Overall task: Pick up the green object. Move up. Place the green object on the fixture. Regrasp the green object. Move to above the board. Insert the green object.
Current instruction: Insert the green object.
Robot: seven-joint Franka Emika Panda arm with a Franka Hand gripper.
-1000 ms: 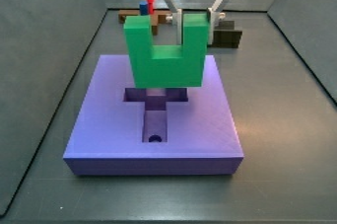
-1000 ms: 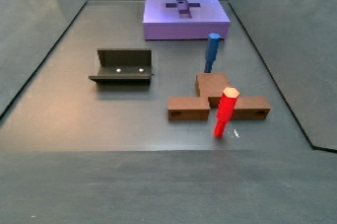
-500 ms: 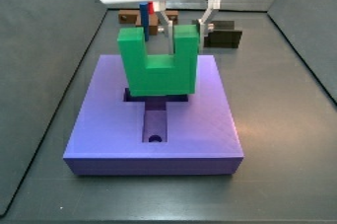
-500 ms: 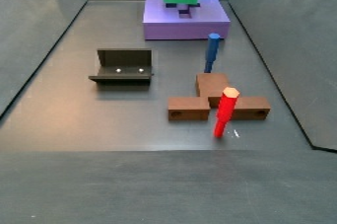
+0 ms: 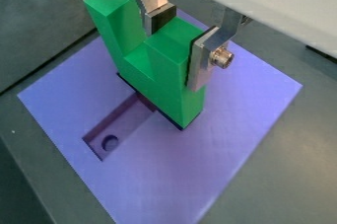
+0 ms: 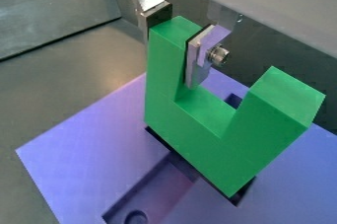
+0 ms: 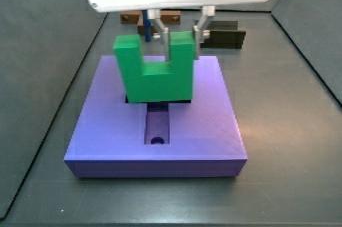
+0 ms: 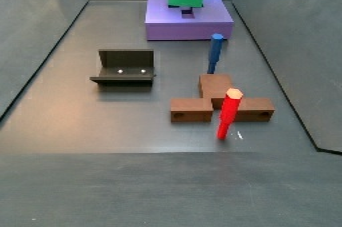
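The grey worktop point(image 8: 80, 111) carries everything, with dark walls around it. At its far end in a side view lies the board point(image 8: 189, 23), a purple slab; in a side view point(image 7: 158, 121) its top shows a recessed slot with 1 small round hole point(image 7: 156, 139) near the front edge. Both wrist views show the same slot point(image 5: 118, 134) point(image 6: 152, 193) running out from under the block.

The green block point(image 7: 154, 71) is held upright just above the board, its 2 prongs pointing up and its base hovering over the recess at the slot's inner end. In both wrist views point(image 5: 156, 55) point(image 6: 218, 110) its foot is still above the purple top surface, with a dark gap around it.

The brown stand point(image 8: 221, 101) lies near the middle of the worktop, well apart from the board, with a blue post point(image 8: 215, 53) and a red post point(image 8: 230, 114) standing beside it. The fixture point(image 8: 124, 68), a dark open holder, sits to 1 side of the stand, empty.

The claw point(image 7: 178, 33) hangs directly over the board, clamped on 1 prong of the block. In the wrist views its silver fingers point(image 5: 207, 58) point(image 6: 200, 55) press that prong from both sides.
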